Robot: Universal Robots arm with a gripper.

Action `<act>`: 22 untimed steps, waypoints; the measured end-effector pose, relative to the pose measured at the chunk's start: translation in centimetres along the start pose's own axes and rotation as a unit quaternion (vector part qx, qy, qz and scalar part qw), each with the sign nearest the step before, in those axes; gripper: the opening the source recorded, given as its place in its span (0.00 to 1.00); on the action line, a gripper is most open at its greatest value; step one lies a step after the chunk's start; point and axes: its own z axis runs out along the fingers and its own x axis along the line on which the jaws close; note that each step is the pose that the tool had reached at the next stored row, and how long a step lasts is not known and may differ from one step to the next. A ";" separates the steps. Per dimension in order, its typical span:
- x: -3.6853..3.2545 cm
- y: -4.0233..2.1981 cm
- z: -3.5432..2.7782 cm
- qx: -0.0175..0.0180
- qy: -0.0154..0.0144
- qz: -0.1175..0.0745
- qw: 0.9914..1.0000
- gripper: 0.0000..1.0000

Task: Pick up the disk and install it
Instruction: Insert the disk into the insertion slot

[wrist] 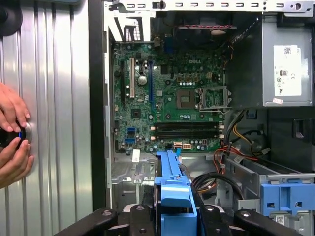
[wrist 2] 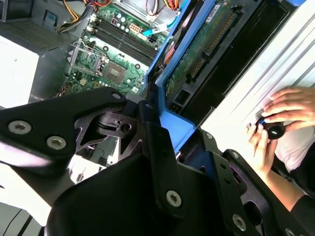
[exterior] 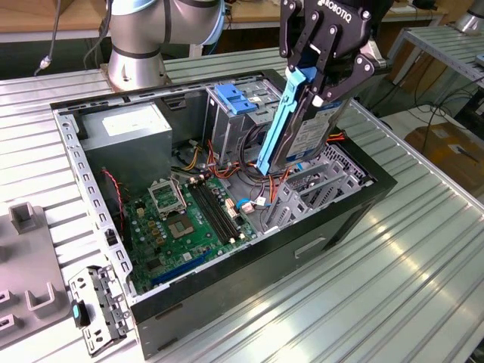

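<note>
Your gripper (exterior: 324,79) is clamped on the disk (exterior: 302,136) — it hangs on edge, tilted, with its lower end reaching into the open computer case (exterior: 340,219), about 2 o'clock from the motherboard (exterior: 189,219) in the exterior view. A person's 2 hands (wrist: 12,157) sit just outside the case wall.

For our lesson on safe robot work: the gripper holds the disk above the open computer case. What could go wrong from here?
1. The disk, tilted in the gripper, hangs over loose wires; lowering could pinch them.
2. It might catch the cage rim if misaligned.
3. A person's hands rest beside the case, possibly within the arm's reach.
</note>
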 end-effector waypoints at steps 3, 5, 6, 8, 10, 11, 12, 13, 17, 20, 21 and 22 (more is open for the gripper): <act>0.46 0.00 0.22 0.001 0.000 0.000 1.000 0.37; 0.58 -0.11 0.38 0.001 0.001 0.000 1.000 0.37; 0.60 -0.26 0.42 0.001 0.002 0.000 1.000 0.37; 0.61 -0.95 0.56 0.001 0.004 0.000 1.000 0.37; 0.60 -1.61 0.67 0.001 0.007 0.000 1.000 0.37; 0.60 -1.85 0.71 0.001 0.007 0.000 1.000 0.37; 0.59 -2.07 0.74 0.001 0.008 0.000 1.000 0.37; 0.58 -2.50 0.77 0.001 0.009 0.000 1.000 0.37; 0.56 -3.38 0.85 0.001 0.010 0.000 1.000 0.37; 0.54 -4.02 0.91 0.001 0.011 0.000 1.000 0.37; 0.54 -4.24 0.93 0.001 0.011 0.000 1.000 0.37; 0.54 -4.38 0.95 0.001 0.011 0.000 1.000 0.37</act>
